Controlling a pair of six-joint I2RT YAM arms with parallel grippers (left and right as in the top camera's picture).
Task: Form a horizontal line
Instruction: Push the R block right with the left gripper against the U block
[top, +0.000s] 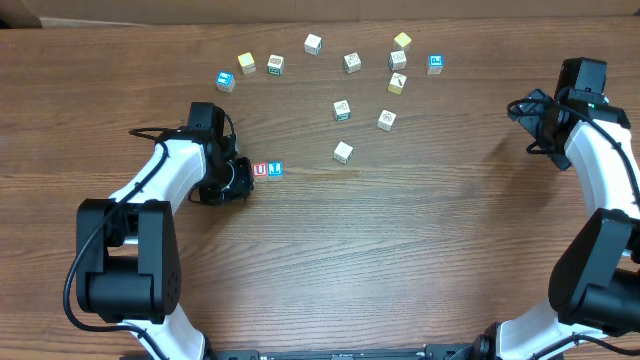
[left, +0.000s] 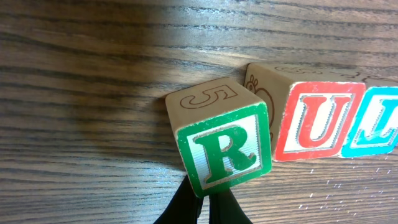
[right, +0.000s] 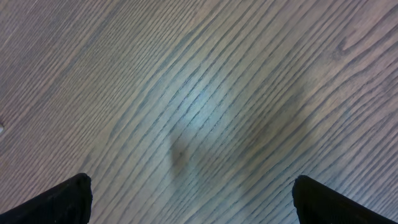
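The horizontal line (top: 267, 170) lies left of the table's middle: a red U cube (left: 318, 119) touching a blue letter cube (left: 379, 121). A green R cube (left: 225, 149) stands just left of the U cube, turned askew and a little nearer the camera, its corner close to the U cube. My left gripper (left: 208, 202) is shut, its black fingertips pressed together right in front of the R cube, not around it. In the overhead view the left gripper (top: 236, 180) hides the R cube. My right gripper (right: 199, 202) is open over bare wood at the far right (top: 540, 118).
Several loose cubes lie scattered across the back of the table, among them a blue one (top: 225, 81), a yellow one (top: 246, 63) and a pale one (top: 343, 152) nearest the row. Another blue cube (top: 435, 64) sits at the back right.
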